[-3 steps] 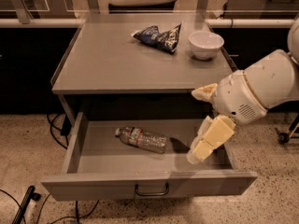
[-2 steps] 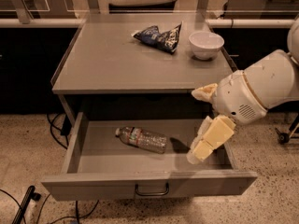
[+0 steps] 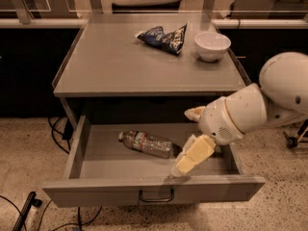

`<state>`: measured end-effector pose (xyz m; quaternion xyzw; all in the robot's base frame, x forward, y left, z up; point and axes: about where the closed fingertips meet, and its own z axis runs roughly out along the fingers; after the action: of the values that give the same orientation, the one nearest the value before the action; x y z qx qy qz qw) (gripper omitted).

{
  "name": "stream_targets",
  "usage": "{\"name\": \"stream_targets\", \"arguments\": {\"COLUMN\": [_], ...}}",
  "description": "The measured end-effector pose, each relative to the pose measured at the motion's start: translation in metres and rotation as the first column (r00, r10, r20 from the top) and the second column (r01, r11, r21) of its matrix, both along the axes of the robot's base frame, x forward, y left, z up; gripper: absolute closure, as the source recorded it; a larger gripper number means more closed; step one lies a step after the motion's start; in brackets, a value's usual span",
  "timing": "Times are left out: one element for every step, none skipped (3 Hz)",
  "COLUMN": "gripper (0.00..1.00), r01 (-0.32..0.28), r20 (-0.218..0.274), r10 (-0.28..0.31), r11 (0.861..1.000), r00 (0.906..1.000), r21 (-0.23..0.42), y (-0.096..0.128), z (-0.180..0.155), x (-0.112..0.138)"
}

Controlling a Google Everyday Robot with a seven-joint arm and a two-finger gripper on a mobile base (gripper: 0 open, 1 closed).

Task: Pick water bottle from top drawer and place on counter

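- gripper (image 3: 184, 141) open, holding nothing — down inside top drawer (image 3: 154, 189), toward desk's right edge, just beside water bottle (image 3: 146, 144).
- water bottle lying on its side mid-drawer, cap toward left edge.
- likely to roll toward the front or back if nudged side-on — round, slick.
- lower finger near front panel; could snag on lift.
- counter (image 3: 120, 66): snack bag (image 3: 161, 35), bowl (image 3: 212, 45) crowding rear-right corner; safer near front-left corner.
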<state>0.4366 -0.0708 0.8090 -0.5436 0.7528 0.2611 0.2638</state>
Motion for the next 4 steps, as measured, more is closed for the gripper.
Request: {"name": "stream_targets", "arguments": {"gripper": [0.00,0.00,0.00,0.00], "r01": [0.049,0.073,0.084,0.109], "r20": [-0.033,-0.047,-0.035,-0.036], "r10": [-0.047,-0.069,-0.081,-0.107], "r11": [0.998,0.995,0.993,0.990], "r00": [0.9983,0.9965,0.9961,0.9937], "r21": [0.040,0.068,0.082,0.090], "y": [0.013,0.028,0.046,0.054], "z": [-0.042,-0.065,-0.081,-0.102], "x": [0.015,0.035,0.063,0.078]}}
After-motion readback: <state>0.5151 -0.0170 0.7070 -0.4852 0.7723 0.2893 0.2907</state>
